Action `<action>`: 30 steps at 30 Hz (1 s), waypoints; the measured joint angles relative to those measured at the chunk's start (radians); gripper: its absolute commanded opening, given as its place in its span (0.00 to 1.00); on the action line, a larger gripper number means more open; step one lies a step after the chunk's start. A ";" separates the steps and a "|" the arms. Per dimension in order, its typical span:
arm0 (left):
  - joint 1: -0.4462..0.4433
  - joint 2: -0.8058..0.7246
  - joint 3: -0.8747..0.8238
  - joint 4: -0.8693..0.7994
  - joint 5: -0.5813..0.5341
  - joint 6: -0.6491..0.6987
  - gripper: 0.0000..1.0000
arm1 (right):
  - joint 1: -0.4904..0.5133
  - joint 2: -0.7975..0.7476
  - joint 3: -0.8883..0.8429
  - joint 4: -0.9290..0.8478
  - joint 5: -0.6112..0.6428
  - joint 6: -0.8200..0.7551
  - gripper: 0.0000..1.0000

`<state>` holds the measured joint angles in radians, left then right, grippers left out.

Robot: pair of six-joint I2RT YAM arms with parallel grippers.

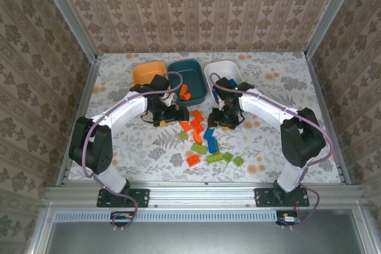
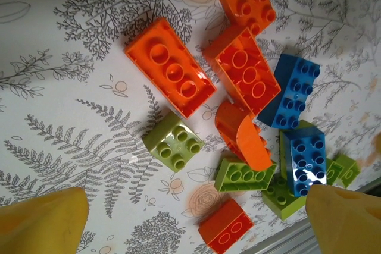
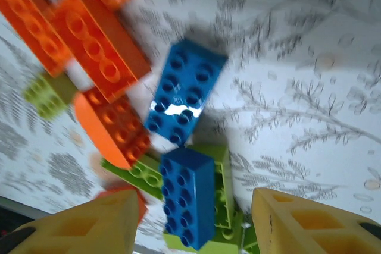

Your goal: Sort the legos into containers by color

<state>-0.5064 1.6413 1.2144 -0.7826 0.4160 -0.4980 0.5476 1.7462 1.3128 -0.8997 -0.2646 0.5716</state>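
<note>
Loose bricks (image 1: 201, 140) lie heaped on the table (image 1: 286, 75) just in front of the three bowls (image 1: 178, 65). My right gripper (image 3: 195, 199) hangs with fingers (image 3: 89, 224) parted, pinching nothing, near a blue brick (image 3: 186, 188) that rests on a green brick (image 3: 223, 168). My left gripper (image 2: 193, 194), spread wide and empty, hovers over the orange bricks (image 2: 169, 75). I judge a good pick centres the blue brick, squeezes its long sides, and lifts straight off the green.

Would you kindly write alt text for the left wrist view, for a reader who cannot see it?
Orange, blue and lime green legos lie clustered on a floral-patterned table. The open left gripper frames them, its yellow fingertips in the bottom corners, holding nothing.
</note>
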 measured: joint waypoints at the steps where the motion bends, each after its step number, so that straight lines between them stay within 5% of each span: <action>1: 0.006 0.000 0.000 0.004 0.003 -0.003 0.95 | 0.018 0.000 -0.004 -0.006 0.006 -0.005 0.54; 23: 0.089 -0.039 -0.028 0.006 0.011 -0.023 0.95 | 0.227 0.179 0.102 -0.126 0.233 -0.090 0.57; 30: 0.089 -0.040 -0.030 0.006 0.011 -0.023 0.95 | 0.246 0.213 0.114 -0.135 0.276 -0.103 0.43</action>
<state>-0.4171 1.6016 1.1847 -0.7765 0.4271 -0.5209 0.7937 1.9594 1.4265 -1.0348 0.0113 0.4683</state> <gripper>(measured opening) 0.954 0.472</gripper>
